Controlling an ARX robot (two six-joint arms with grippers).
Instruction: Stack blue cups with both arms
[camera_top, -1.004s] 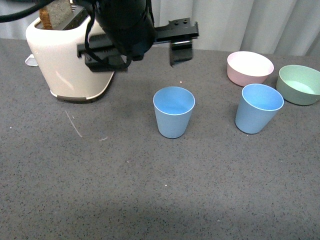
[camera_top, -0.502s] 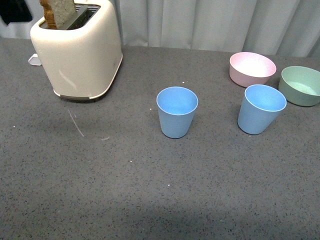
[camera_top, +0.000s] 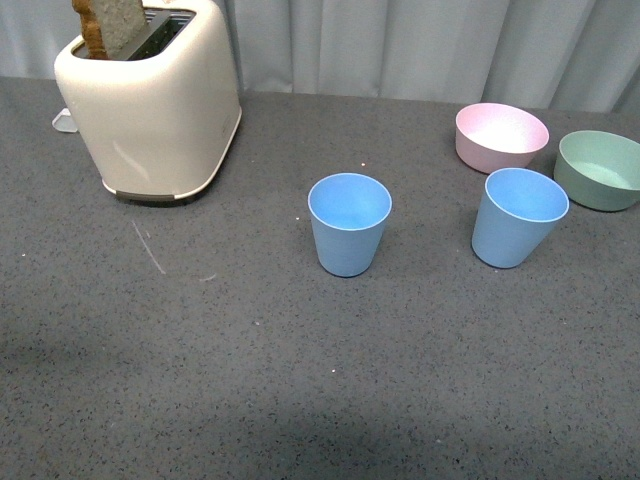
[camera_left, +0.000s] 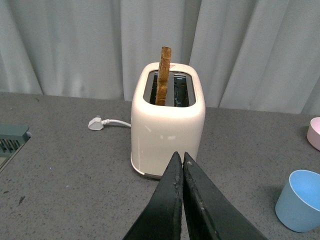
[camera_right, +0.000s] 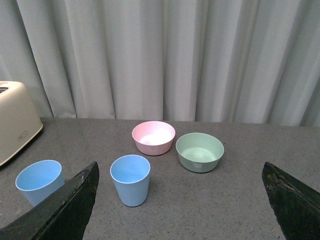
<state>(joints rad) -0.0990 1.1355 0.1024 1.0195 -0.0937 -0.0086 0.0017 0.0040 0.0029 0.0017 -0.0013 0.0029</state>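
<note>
Blue cup (camera_right: 130, 180) beside the pink bowl (camera_right: 153, 137) sits ahead of the empty, wide-spread right pincer (camera_right: 180, 167). Left pincer (camera_left: 181, 156), closed on nothing, is nearer the middle cup (camera_top: 349, 237).

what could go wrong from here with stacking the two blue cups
1. The left gripper is shut; if it comes in without opening, it may tip the middle blue cup.
2. The right blue cup stands close to the pink bowl and green bowl, so the wide-open right gripper could knock either one.
</note>
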